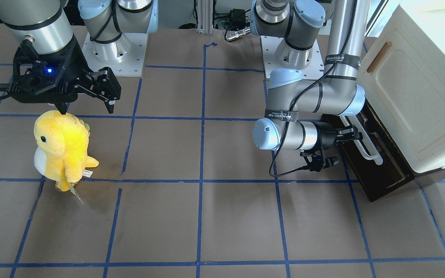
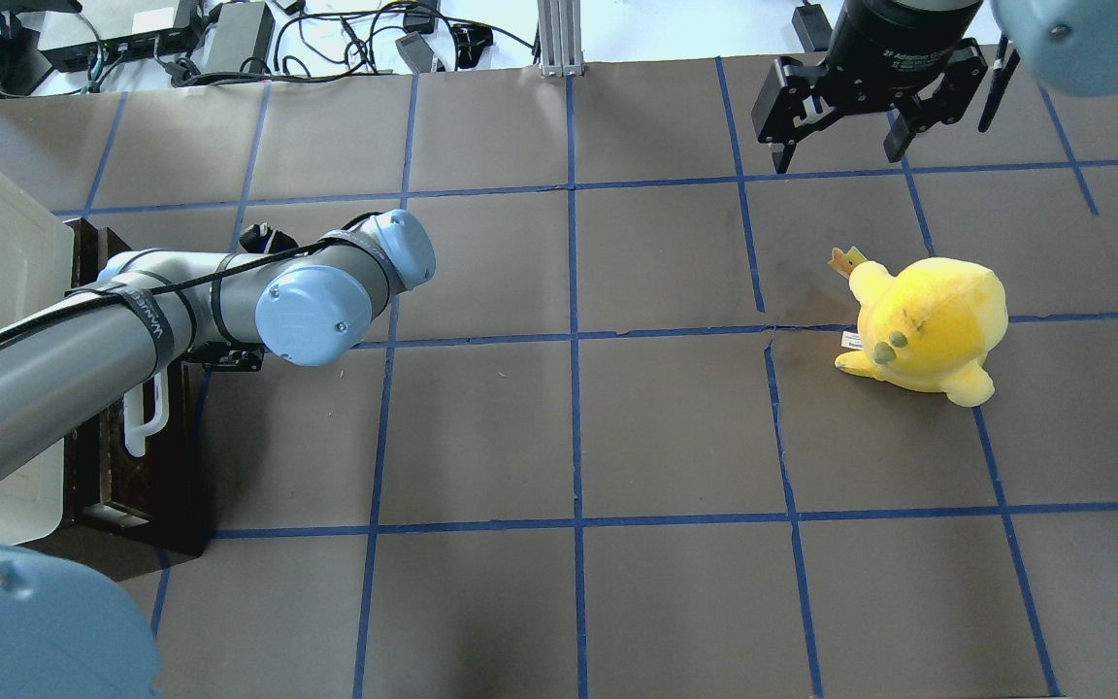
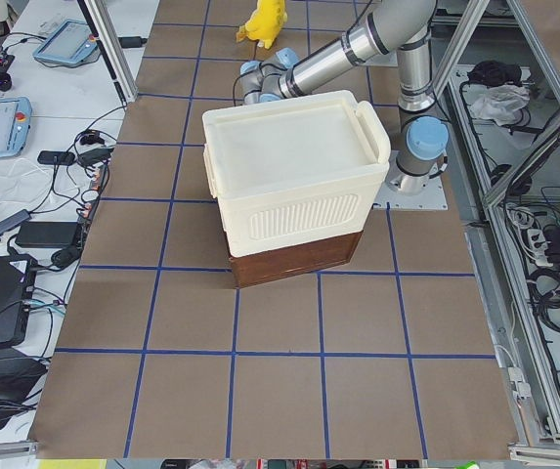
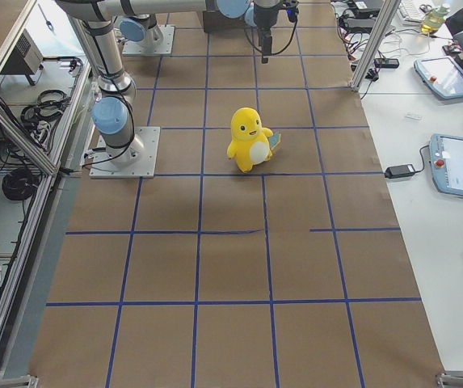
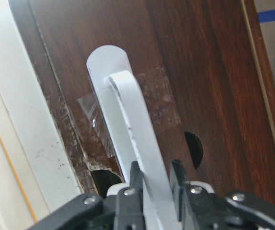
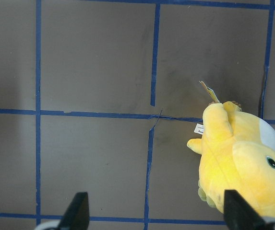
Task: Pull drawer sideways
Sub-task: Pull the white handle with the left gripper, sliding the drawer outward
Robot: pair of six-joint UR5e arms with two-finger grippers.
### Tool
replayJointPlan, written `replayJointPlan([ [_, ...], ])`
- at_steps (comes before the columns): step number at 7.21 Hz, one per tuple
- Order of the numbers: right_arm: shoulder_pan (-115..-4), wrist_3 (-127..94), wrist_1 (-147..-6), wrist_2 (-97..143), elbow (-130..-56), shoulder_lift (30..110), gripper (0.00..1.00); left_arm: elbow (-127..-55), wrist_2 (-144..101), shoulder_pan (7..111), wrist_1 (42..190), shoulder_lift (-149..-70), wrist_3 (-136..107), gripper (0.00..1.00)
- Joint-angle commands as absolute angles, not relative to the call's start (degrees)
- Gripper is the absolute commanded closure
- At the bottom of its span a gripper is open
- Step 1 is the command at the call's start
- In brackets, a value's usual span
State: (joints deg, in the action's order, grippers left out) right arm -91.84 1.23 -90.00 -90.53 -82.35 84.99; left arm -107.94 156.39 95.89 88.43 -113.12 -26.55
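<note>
Brown paper crossed with blue tape is laid over the table (image 1: pixel 222 231); at its left end the wide shallow drawer with a dark brown wooden front (image 1: pixel 384 177) is seated under a cream-white cabinet (image 1: pixel 411 96). Its long white bar handle (image 5: pixel 137 124) is clamped between the nearly closed jaws of the left gripper (image 5: pixel 155 167). The right gripper (image 6: pixel 156 211) is held wide open and empty, near a yellow plush toy (image 2: pixel 928 325) at the right. With so shallow a hold, the bar could be lost in a skewed pull; the taped handle mount (image 5: pixel 103 60) could be torn loose, or the cabinet dragged.
</note>
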Motion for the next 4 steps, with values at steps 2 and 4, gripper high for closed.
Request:
replayJointPlan([
  [2, -91.8, 1.2, -90.0, -90.5, -82.4, 85.0, 0.00, -107.9, 156.3, 96.2, 88.3, -113.1, -26.5, 0.91],
  [4, -91.8, 1.3, -90.0, -90.5, -82.4, 85.0, 0.00, -107.8, 155.9, 96.8, 88.2, -113.1, -26.5, 0.91],
])
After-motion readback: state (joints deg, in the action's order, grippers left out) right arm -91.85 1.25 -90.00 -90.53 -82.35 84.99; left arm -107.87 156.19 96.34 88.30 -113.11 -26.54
